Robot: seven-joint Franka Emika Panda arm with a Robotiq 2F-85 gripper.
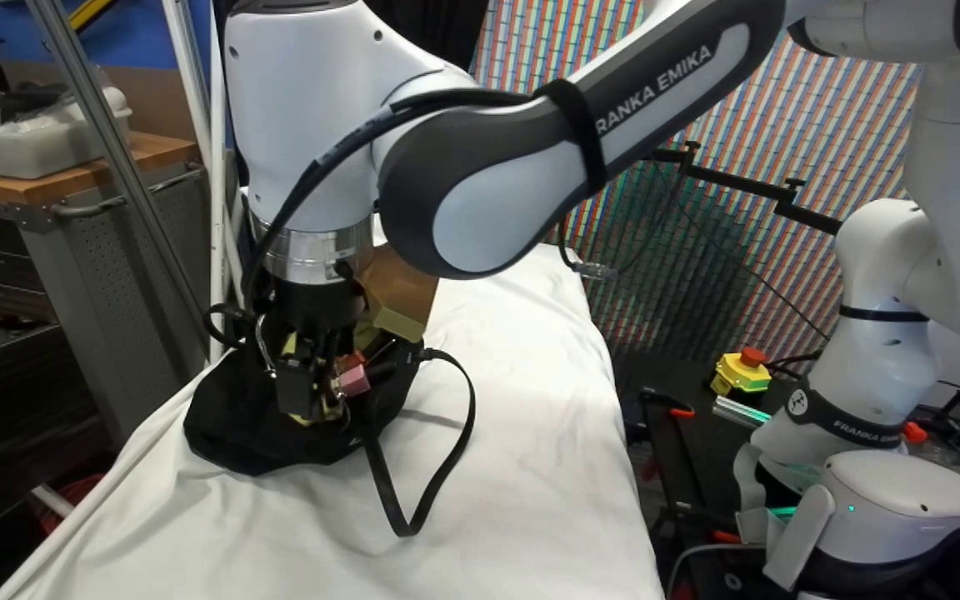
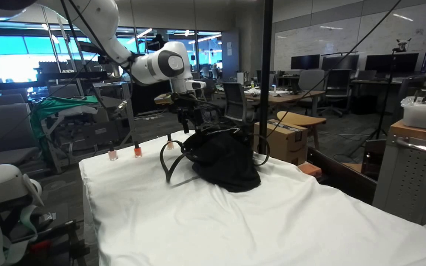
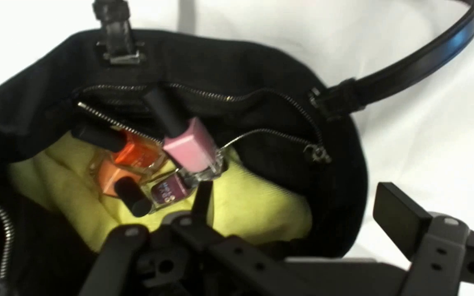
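Note:
My gripper [image 3: 303,205] stands open over the mouth of a black bag [image 3: 228,61], nothing between its fingers. The left finger [image 3: 202,203] is over the yellow lining [image 3: 261,197]; the right one [image 3: 401,218] is beyond the rim, over white cloth. Several nail polish bottles lie inside: a pink bottle [image 3: 191,150], an orange-red bottle [image 3: 140,155], a peach bottle [image 3: 111,174] and a purple bottle [image 3: 169,190]. Nearest the left fingertip are the pink and purple ones; contact cannot be told. In both exterior views the gripper [image 2: 191,127] is at the bag [image 2: 224,162].
On the white-covered table [image 2: 198,221] stand a pale pink bottle [image 2: 112,154], a red bottle [image 2: 137,151] and a peach-toned bottle [image 2: 170,145], near the far edge. Bag straps [image 1: 447,467] loop onto the cloth. A cardboard box [image 2: 287,142] is beyond the table; another robot arm [image 1: 847,400] stands beside it.

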